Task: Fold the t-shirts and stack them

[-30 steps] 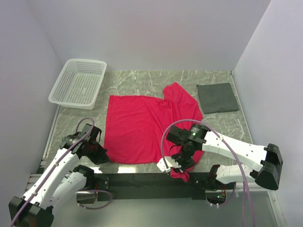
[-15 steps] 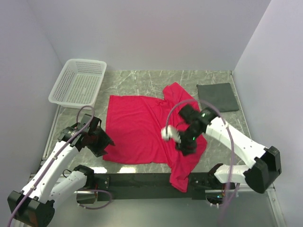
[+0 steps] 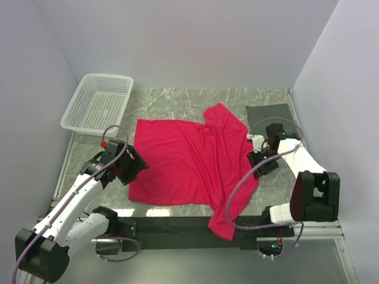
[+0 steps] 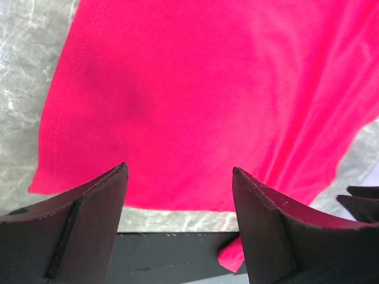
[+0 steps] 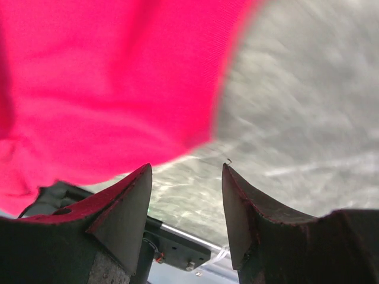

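The crimson t-shirt (image 3: 183, 163) lies spread on the marble table, and its lower right part trails over the front edge onto the black rail (image 3: 177, 225). My left gripper (image 3: 136, 165) hovers at the shirt's left edge. In the left wrist view it (image 4: 179, 168) stands open above the red fabric (image 4: 195, 89) with nothing between its fingers. My right gripper (image 3: 260, 164) sits just off the shirt's right edge. In the right wrist view it (image 5: 186, 167) is open over bare marble, with the shirt (image 5: 106, 77) to its left.
A white mesh basket (image 3: 98, 103) stands at the back left. A folded dark grey cloth (image 3: 271, 121) lies at the back right, just behind the right gripper. White walls close in the table on three sides.
Both grippers went from shut to open. The right one let go of the shirt's front part and swung out to the right edge. The left one rose along the shirt's left edge.
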Tool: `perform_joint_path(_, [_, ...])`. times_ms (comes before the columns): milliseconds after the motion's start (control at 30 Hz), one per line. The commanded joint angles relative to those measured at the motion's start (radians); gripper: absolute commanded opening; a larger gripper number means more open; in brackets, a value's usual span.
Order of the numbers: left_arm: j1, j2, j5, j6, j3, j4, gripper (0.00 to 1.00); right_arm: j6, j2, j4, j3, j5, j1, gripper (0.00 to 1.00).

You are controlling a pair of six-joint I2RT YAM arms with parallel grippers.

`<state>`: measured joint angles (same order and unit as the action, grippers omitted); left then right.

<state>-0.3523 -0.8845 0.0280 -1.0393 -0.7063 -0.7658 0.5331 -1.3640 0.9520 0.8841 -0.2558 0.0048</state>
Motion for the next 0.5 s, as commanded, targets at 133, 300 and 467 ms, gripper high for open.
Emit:
perform_joint_path(133, [0.001, 0.009, 0.004, 0.016, 0.085, 0.131, 0.76, -0.064, -0.096, -0.079, -0.016, 0.086, -0.104, 0.58])
perform_joint_path(300, [0.001, 0.019, 0.001, 0.021, 0.093, 0.135, 0.76, -0.070, -0.196, -0.053, 0.041, 0.021, -0.106, 0.58])
perform_joint_path(467, [0.001, 0.051, 0.003, 0.004, 0.125, 0.145, 0.76, -0.065, -0.239, -0.032, 0.062, -0.019, -0.106, 0.57])
